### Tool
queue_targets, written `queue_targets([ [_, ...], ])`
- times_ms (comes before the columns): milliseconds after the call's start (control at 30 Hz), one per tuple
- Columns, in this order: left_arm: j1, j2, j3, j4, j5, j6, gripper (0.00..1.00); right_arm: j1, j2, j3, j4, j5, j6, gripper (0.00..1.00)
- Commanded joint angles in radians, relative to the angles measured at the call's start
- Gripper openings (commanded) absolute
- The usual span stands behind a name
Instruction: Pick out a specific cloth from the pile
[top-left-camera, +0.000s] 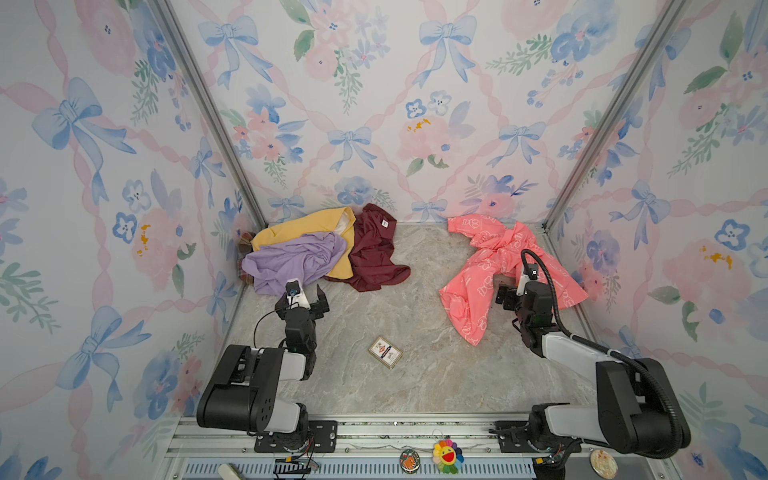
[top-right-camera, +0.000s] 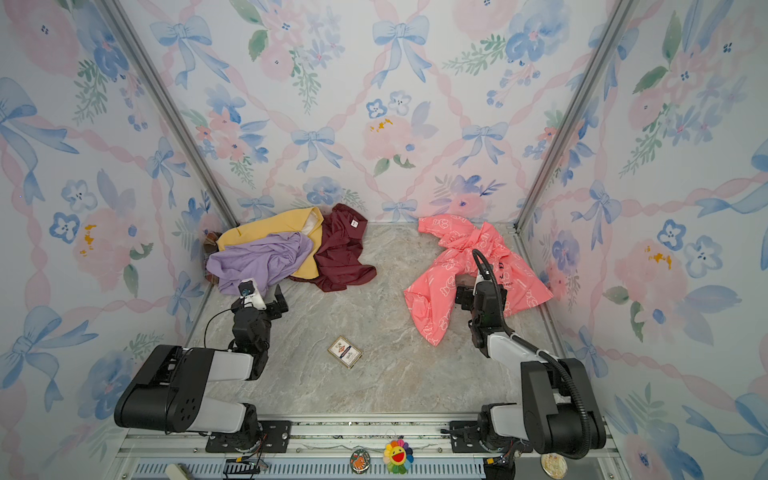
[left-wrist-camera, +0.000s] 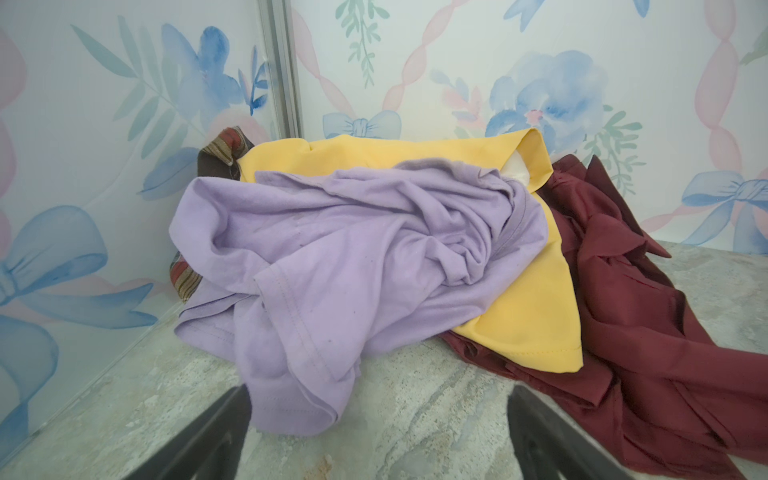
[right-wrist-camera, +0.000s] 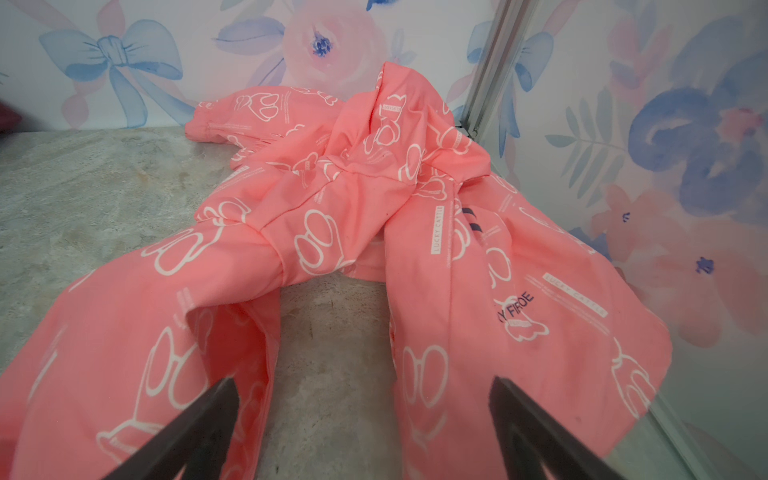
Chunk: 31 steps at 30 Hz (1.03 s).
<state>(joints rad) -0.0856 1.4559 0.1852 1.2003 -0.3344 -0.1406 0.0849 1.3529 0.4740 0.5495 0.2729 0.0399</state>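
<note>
Your cloth (top-left-camera: 490, 266) lies far right, well apart from the pile (top-left-camera: 299, 257) far left; your left gripper (left-wrist-camera: 378, 395) and right gripper (right-wrist-camera: 361, 382) both stand released, holding nothing.

Bright even light, soft shadows, warped edges

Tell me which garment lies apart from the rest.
The coral-pink cloth with white outline prints, alone on the right; the others overlap in the pile at back left.
</note>
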Motion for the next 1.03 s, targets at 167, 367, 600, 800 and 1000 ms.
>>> queue_targets([
  [167,-0.013,0.100,-0.026,0.208,0.052,0.048,0.98,-0.009,0.196,-0.124,0.444,-0.056,-0.038,0.97],
  [367,-0.021,0.106,-0.017,0.204,0.038,0.056,0.98,-0.039,0.193,-0.086,0.361,-0.103,-0.017,0.97],
  [600,-0.023,0.107,-0.018,0.203,0.038,0.058,0.98,-0.013,0.195,-0.084,0.360,-0.073,-0.039,0.97],
  [800,-0.024,0.107,-0.017,0.205,0.035,0.057,0.98,-0.022,0.196,-0.076,0.346,-0.093,-0.032,0.97],
  [1000,-0.034,0.106,-0.018,0.205,0.016,0.063,0.98,-0.020,0.196,-0.081,0.356,-0.093,-0.034,0.97],
])
